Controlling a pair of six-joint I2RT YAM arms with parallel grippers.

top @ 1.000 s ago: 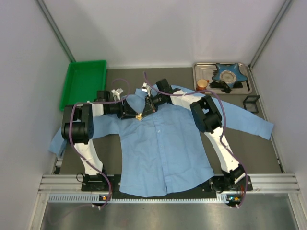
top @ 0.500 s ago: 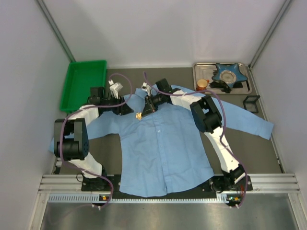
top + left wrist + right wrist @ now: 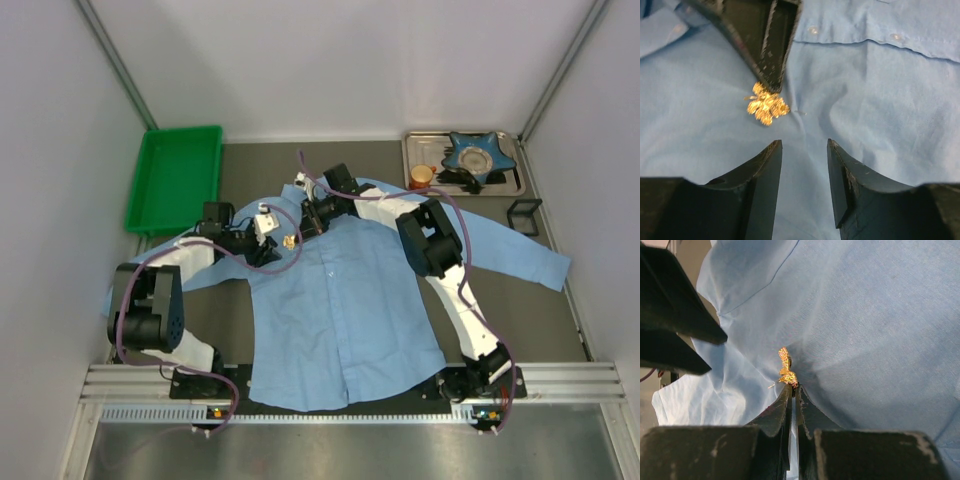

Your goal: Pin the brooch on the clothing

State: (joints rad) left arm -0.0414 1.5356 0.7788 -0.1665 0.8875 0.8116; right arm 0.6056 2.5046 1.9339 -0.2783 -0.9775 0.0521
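The left gripper (image 3: 804, 145) has swung back from near the green tray (image 3: 150, 190); its jaws stand moderately parted and empty, with the brooch (image 3: 767, 106) just ahead of them, slightly left; the right gripper (image 3: 792, 386) stays pinched on the brooch against the shirt (image 3: 340, 310), so fastening probably resumes; flat cloth lies open around the left hand but is creased at the right, while the button placket (image 3: 855, 36) runs beyond the left fingertips.

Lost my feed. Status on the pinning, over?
Right pincer shut on brooch, against shirt. Left pincer open, empty, just short of brooch. Nothing between them.
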